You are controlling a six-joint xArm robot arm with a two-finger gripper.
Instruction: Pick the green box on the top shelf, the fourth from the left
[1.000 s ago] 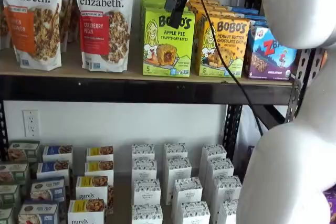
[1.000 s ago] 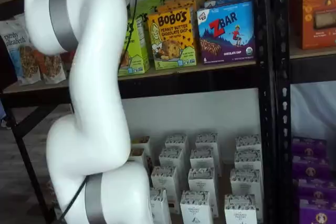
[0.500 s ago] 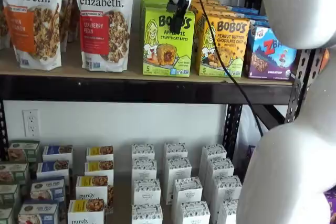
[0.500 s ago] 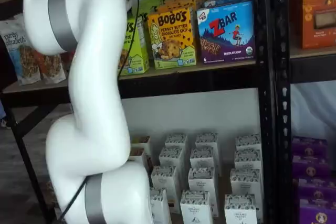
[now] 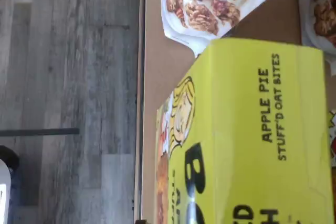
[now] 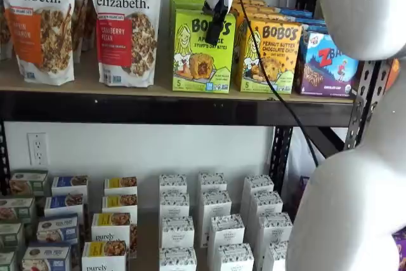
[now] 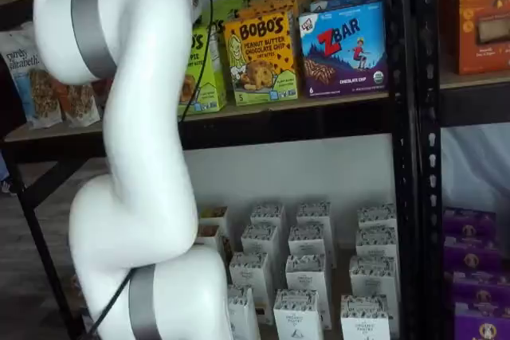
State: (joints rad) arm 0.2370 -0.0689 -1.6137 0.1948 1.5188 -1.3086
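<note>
Lower than a second ago, the gripper (image 6: 214, 33) now hangs in front of the green box (image 6: 202, 52), its black fingers (image 6: 216, 26) across the printed front.

Nearest in a shelf view, the white arm (image 7: 127, 149) hides the left part of that box. Behind it the box stands upright on the top shelf (image 6: 158, 90), between a granola pouch (image 6: 125, 25) and the yellow-orange Bobo's box (image 6: 268, 55). Whether the fingers are apart or together I cannot tell. The wrist view shows its top (image 5: 252, 140) close up.

The lime-green upright Bobo's carton (image 6: 203, 52) stands at the tan wooden shelf's (image 6: 89, 80) front edge, between the white granola pouch (image 6: 125, 25) and the yellow-orange Bobo's carton (image 6: 270, 57).
</note>
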